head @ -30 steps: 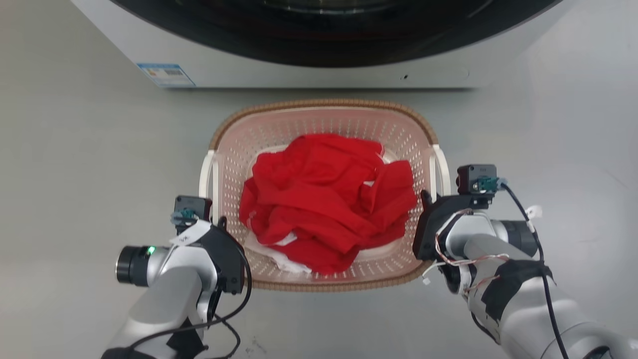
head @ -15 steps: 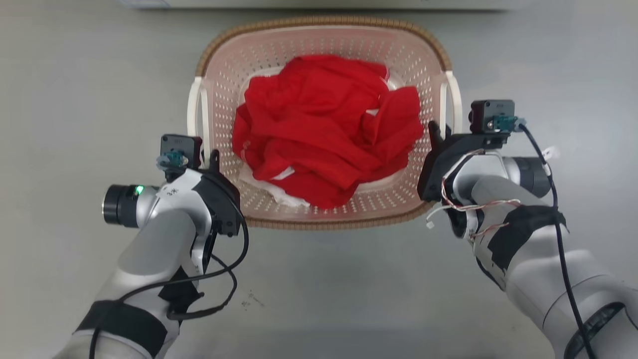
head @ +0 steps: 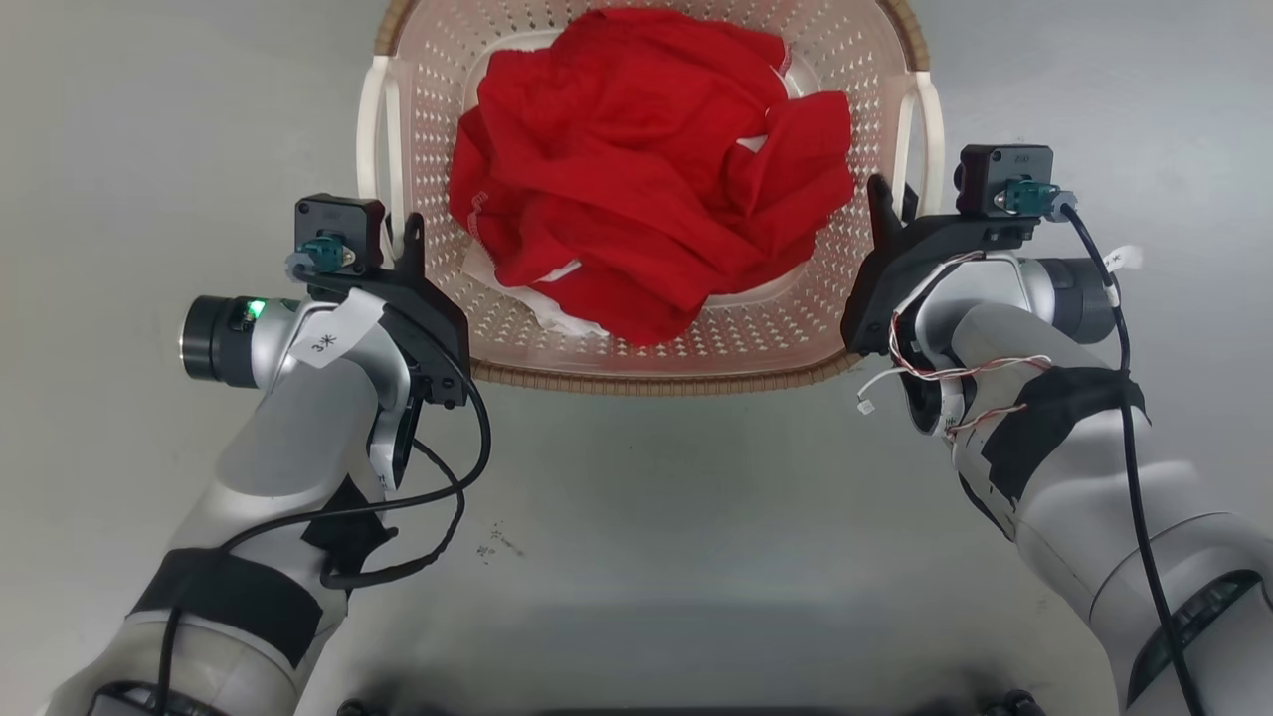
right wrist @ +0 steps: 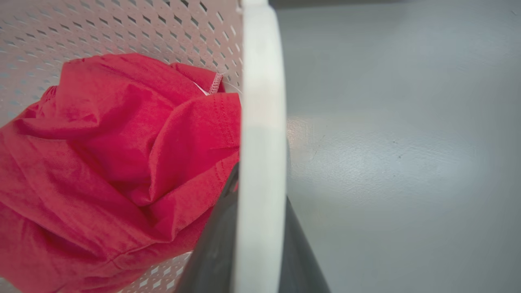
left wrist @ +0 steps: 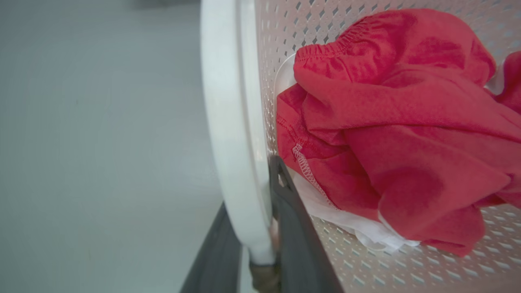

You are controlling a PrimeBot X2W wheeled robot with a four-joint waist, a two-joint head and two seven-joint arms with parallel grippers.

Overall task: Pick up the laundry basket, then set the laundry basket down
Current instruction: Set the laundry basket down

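Note:
The laundry basket (head: 646, 381), pale pink and perforated with a brown rim, sits at the top of the head view with a heap of red clothing (head: 646, 189) in it. My left gripper (head: 403, 239) is shut on its left white handle (head: 373, 129). My right gripper (head: 885, 204) is shut on the right white handle (head: 930, 119). In the left wrist view the handle (left wrist: 228, 122) runs between my dark fingers (left wrist: 293, 236), beside the basket's wall (left wrist: 276, 32). The right wrist view has the other handle (right wrist: 262, 101) pinched between fingers (right wrist: 215, 248), with red cloth (right wrist: 101, 154) to its left.
Grey floor (head: 636, 517) surrounds the basket on the left, right and near sides. A bit of white cloth (head: 527, 303) lies under the red clothing. My dark base (head: 696, 710) shows at the bottom edge of the head view.
The whole head picture has shifted: the white washing machine has left the top edge. The basket now looks larger and sits higher in view. Both grippers keep their hold on the handles.

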